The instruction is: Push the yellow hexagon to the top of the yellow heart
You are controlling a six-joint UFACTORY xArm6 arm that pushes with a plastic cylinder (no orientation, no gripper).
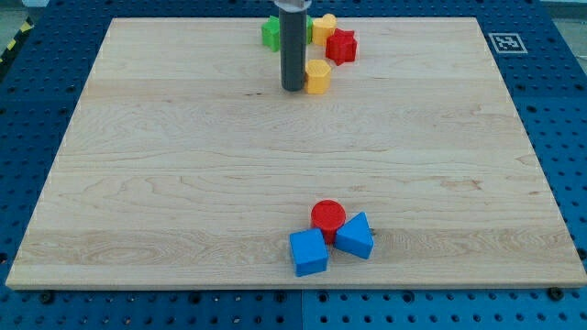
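Observation:
The yellow hexagon [317,77] lies near the view's top, middle of the wooden board [183,183]. My tip [293,89] stands right beside it on its left, touching or nearly touching it. The yellow heart [324,26] lies further up, at the board's top edge, above the hexagon and just right of the rod. A red star-shaped block [342,46] sits between them, just right of the heart and up-right of the hexagon. A green block [271,33] sits left of the rod, partly hidden by it.
A red cylinder [328,216], a blue cube [308,252] and another blue block [355,236] cluster near the view's bottom, middle. A marker tag [505,42] sits off the board's top right corner.

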